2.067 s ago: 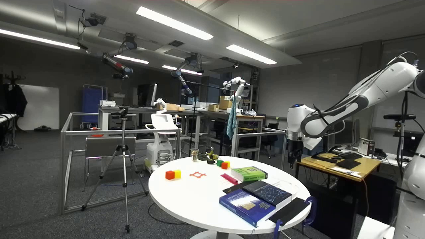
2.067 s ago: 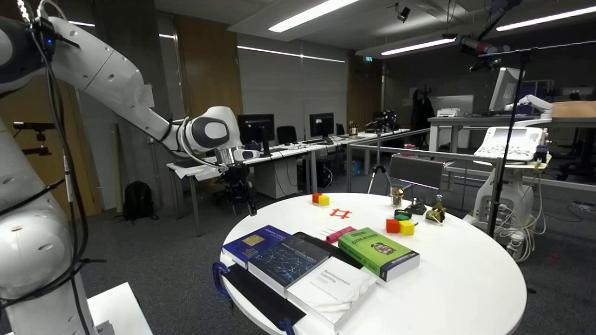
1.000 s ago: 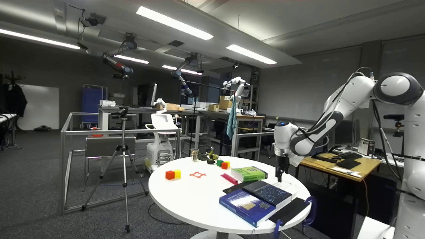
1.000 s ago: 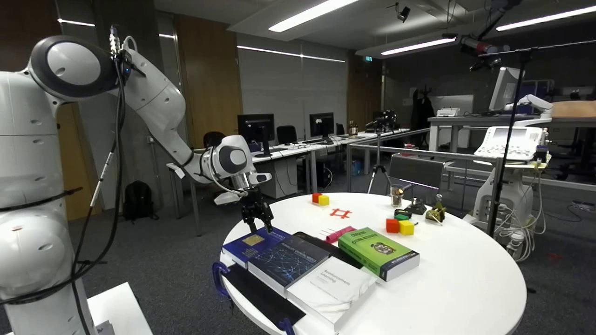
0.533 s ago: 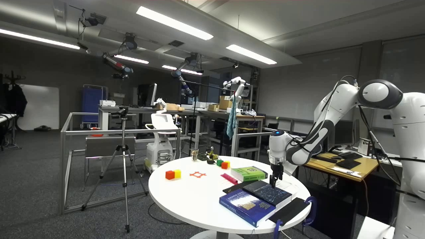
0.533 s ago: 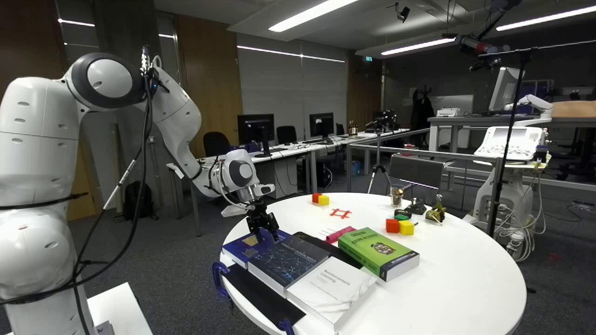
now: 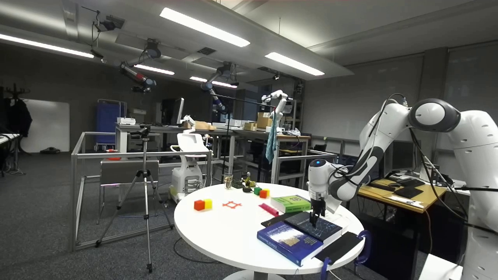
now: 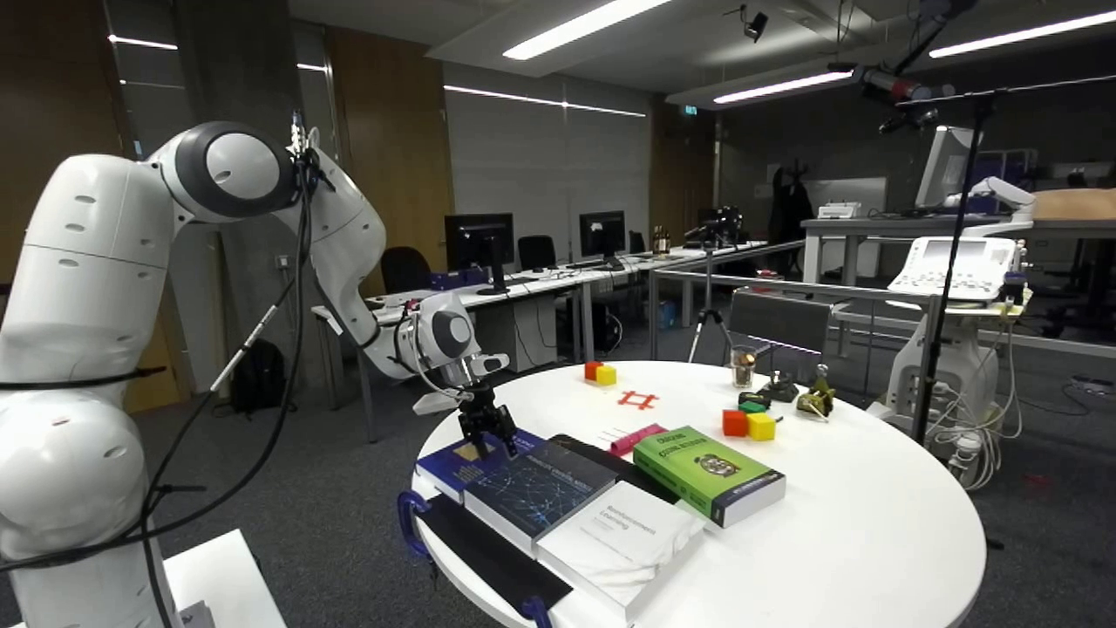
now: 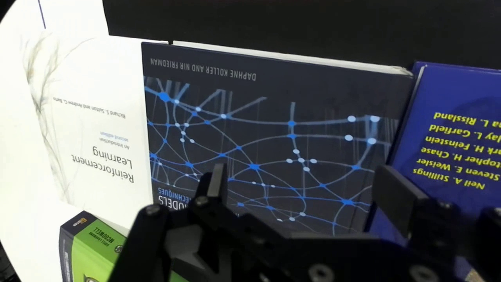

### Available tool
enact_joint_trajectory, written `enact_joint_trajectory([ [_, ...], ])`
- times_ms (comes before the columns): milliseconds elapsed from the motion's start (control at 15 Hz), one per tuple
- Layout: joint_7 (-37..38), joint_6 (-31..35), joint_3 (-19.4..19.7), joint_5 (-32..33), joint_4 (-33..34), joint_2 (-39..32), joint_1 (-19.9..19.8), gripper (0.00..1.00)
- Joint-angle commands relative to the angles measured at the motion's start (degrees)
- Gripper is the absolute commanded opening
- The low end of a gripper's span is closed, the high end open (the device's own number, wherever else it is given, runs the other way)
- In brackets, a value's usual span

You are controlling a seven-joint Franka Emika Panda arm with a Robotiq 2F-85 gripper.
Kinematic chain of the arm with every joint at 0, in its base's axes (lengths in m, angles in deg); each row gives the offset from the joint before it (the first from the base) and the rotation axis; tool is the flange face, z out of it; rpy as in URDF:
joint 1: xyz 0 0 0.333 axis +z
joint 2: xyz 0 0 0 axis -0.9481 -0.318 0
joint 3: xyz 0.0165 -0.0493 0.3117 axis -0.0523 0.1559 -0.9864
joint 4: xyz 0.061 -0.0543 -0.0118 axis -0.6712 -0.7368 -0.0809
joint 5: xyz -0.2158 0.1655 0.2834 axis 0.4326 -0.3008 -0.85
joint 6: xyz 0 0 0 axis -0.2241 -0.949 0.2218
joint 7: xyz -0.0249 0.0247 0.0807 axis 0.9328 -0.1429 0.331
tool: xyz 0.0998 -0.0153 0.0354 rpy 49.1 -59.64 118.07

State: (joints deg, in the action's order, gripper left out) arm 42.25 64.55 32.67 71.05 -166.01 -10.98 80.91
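My gripper (image 9: 301, 176) stands open with nothing between its fingers (image 9: 395, 188). It hangs low over the dark book with a blue network pattern (image 9: 270, 137); whether the tips touch the cover I cannot tell. One finger overlaps the seam with the blue book (image 9: 450, 141), which lies alongside. On the dark book's far side is a white "Reinforcement Learning" book (image 9: 98, 129). A thick green book (image 9: 94, 243) lies apart, at the lower left of the wrist view. Both exterior views show the gripper (image 8: 497, 449) pointing down above this row of books.
The books lie on a round white table (image 8: 872, 523), partly on a black strip (image 8: 497, 549) held by blue clamps (image 7: 363, 245). Also there are a pink roll (image 8: 636, 439), red and yellow cubes (image 7: 199, 205), a red grid mark (image 7: 232, 204) and a glass (image 8: 743, 368).
From beyond the table's edge, my open gripper has swung in over the books and come down. In the last half second it shifted slightly farther and lower. The books have not moved.
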Motion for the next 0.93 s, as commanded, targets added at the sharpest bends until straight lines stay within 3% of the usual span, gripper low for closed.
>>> enact_joint_trajectory([
  [0,2.8,1.8,1.8,2.7,1.8,-2.2,2.2,1.0],
  [867,1.0,7.2,3.6,0.6,4.3,-7.2,2.9,1.0],
])
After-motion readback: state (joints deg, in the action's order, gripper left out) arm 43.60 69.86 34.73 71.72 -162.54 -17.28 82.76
